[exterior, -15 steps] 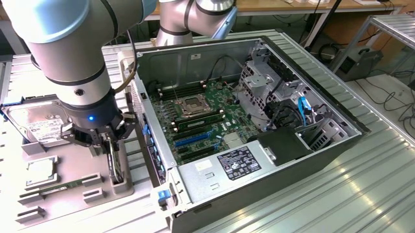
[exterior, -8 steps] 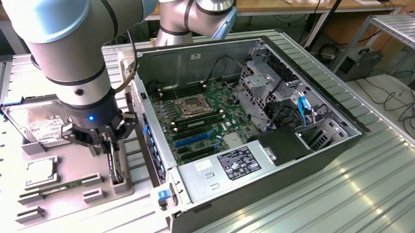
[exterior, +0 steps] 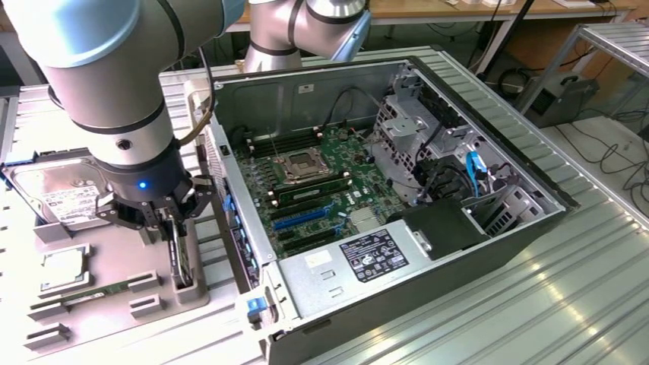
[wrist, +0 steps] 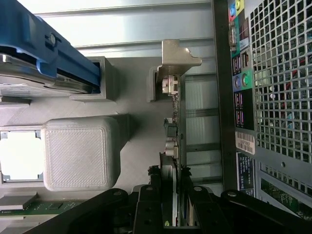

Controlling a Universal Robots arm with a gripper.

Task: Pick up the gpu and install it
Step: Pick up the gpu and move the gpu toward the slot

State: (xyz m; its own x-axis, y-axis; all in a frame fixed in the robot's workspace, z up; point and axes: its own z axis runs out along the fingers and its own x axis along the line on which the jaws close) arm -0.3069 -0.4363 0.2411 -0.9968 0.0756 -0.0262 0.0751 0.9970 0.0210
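So, the power supply sticker (exterior: 373, 255) is too small to read; the hand (exterior: 169, 222) is clamped on the gpu (exterior: 181, 262), which stands upright along the gray holder's (exterior: 102, 304) edge beside the case (exterior: 426, 293).

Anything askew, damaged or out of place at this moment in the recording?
Nothing stands out. The graphics card stands upright on edge in its slot on the grey holder, with the gripper closed on it squarely. The hard drive sits in its cradle, and the open computer case looks orderly inside.
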